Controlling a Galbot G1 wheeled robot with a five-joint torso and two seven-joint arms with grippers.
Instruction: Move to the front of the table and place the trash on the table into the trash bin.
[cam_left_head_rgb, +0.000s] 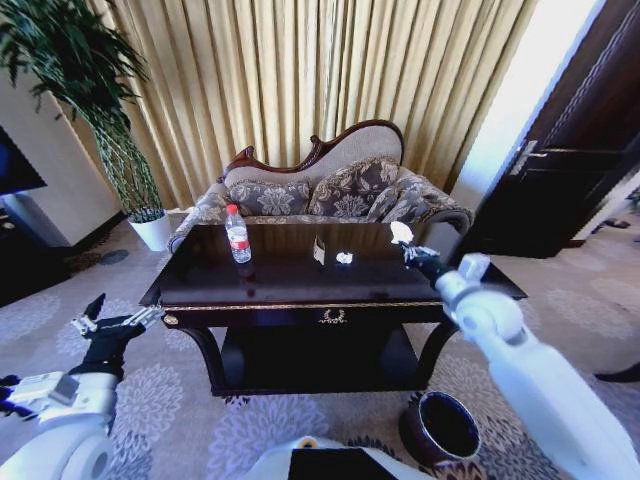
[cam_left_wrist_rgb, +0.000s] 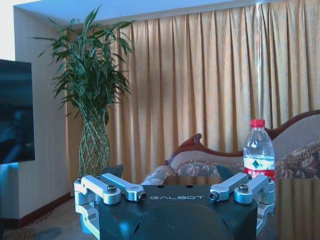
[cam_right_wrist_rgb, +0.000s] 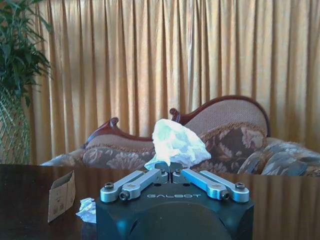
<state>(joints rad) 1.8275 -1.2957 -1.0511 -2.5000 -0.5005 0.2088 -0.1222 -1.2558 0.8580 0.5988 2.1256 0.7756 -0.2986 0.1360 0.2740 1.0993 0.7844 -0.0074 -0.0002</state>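
Now the right gripper (cam_left_head_rgb: 408, 243) hangs over the table (cam_left_head_rgb: 300, 290), fingers pinching a crumpled white paper wad (cam_right_wrist_rgb: 174, 143), with the trash bin (cam_left_head_rgb: 441, 428) low on the floor below that arm, while the spread-fingered left gripper (cam_left_head_rgb: 118, 321) waits beside the table.

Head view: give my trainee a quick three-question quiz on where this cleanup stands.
1. True or false: the right gripper is shut on a crumpled white paper.
2. Which stands on the table toward the robot's left? A) bottle B) plant pot C) cushion
3. Fill in: the trash bin sits on the ____, by the table's right front leg.

Key: 1 true; 2 A; 3 carpet. The left gripper hangs open, off the table's left front corner.
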